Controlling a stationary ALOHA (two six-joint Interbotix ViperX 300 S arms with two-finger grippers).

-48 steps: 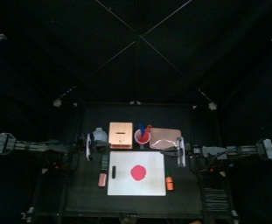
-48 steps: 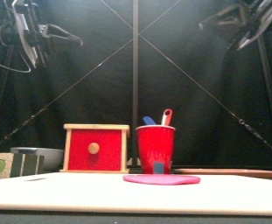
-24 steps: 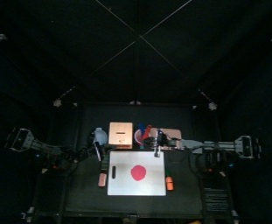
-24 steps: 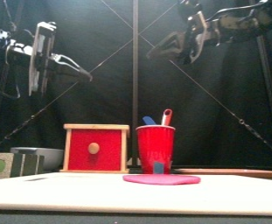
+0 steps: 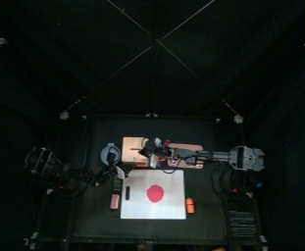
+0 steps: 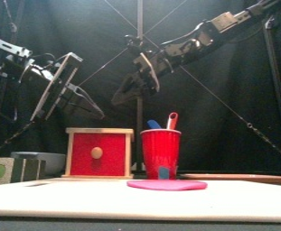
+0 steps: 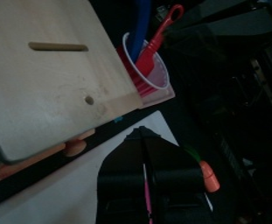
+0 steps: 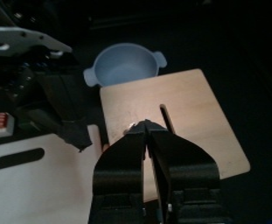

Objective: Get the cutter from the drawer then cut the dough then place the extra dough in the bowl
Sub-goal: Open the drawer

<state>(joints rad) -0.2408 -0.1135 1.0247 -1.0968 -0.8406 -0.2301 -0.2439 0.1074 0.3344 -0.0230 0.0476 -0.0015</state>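
The pale wooden box stands at the table's back left, its red drawer front pushed in. No cutter shows. A flat red dough disc lies on the white board. Beyond the box in the right wrist view sits the blue-grey bowl. My right gripper hangs shut and empty over the box's top, having reached in from the right. My left gripper is shut and empty too, high in the air beside the box's front left, near the drawer knob.
A red cup with a blue and a red toy knife stands right of the box. A small pink-and-green block lies at the board's left edge and an orange toy carrot at its right edge. The two grippers hang close together above the box.
Both arms swung in from the table's sides and came lower. The right gripper crossed over the cup to the box top. The left gripper neared the box's front.
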